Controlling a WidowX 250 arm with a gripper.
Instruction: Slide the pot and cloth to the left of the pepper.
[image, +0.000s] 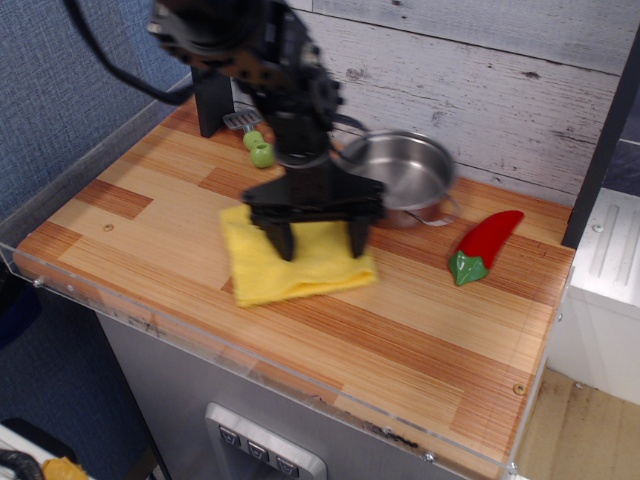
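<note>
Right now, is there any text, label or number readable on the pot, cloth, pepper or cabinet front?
None readable.
Pot: bare steel, no marking.
Cloth: plain yellow.
Pepper: plain red, green cap.
Cabinet buttons: any markings too small to read.
Gripper: motion-blurred, no label visible.
</note>
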